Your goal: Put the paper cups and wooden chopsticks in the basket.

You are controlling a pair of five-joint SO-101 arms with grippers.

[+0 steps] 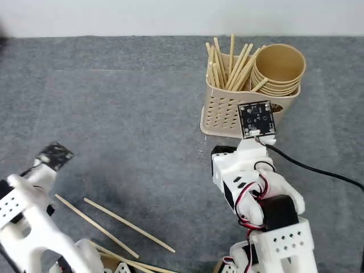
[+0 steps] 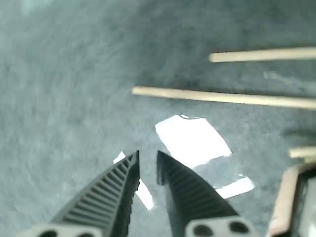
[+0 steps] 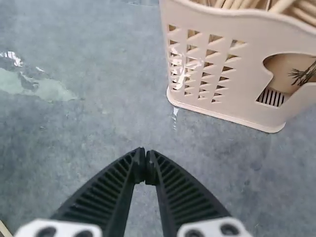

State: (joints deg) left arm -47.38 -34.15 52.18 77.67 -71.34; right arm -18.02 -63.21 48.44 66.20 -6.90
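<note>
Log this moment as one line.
cups: stack in basket | chopsticks: some in basket, others on table | left jaws: slightly open, empty | right jaws: shut, empty

White arms [image 1: 282, 242] (black ribbed grippers [image 2: 147, 155] [image 3: 145, 158])

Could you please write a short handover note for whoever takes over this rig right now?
Left gripper: slightly open, empty, low over the table near the loose chopsticks.
Right gripper: shut, empty, just in front of the basket.
Done: stacked cups and many chopsticks stand in the basket.
Left: several loose chopsticks lie by the left arm and need to go in.
</note>
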